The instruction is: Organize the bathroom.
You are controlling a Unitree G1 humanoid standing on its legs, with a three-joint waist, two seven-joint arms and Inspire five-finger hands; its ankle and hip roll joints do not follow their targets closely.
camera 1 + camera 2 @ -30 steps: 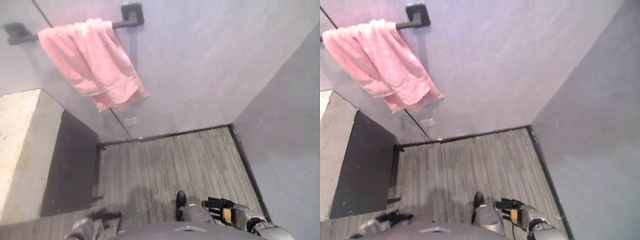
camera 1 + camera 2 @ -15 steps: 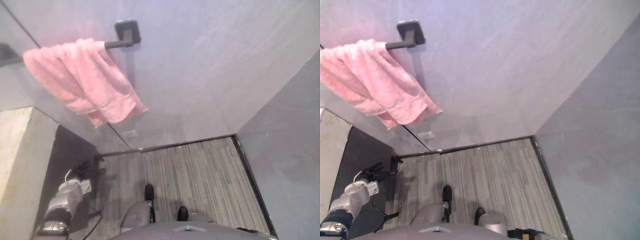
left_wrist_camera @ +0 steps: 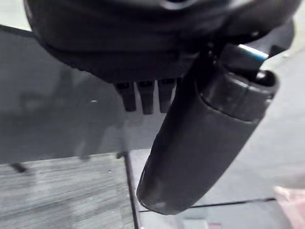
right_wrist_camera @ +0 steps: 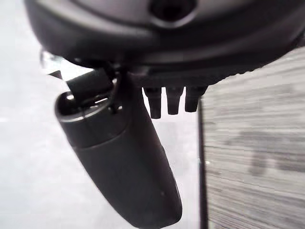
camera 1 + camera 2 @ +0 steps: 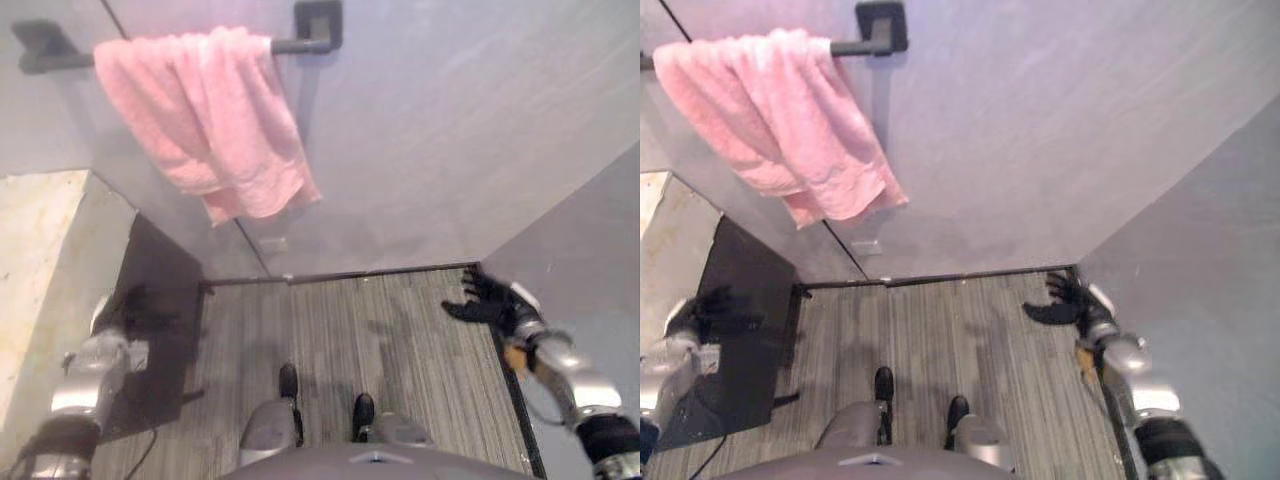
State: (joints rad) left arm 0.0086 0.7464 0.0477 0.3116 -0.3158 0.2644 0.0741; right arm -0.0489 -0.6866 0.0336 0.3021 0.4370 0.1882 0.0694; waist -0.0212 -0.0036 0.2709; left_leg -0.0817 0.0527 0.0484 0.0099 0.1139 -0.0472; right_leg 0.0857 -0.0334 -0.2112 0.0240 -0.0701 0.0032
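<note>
A pink towel (image 5: 215, 120) hangs bunched over a dark towel bar (image 5: 290, 44) mounted on the far wall, high and to the left of centre; the towel covers most of the bar, and its lower edge droops unevenly, longest toward the right. The bar's right-hand mounting bracket (image 5: 318, 22) is uncovered. Below the towel, at far left, stands a pale stone-coloured counter (image 5: 40, 260) with a dark side panel (image 5: 160, 320) facing the striped grey floor (image 5: 380, 330). The left hand (image 5: 130, 305) is raised in front of that dark panel, well below the towel and touching nothing; its fingers (image 3: 145, 98) extend straight beside the thumb, so the hand is open and empty. The right hand (image 5: 485, 300) is raised at the right side of the scene, close to the right wall (image 5: 590, 250) where it meets the floor; its fingers (image 4: 174, 102) also extend straight with the thumb alongside, open and holding nothing. Both hands are well apart from the towel and from each other.
</note>
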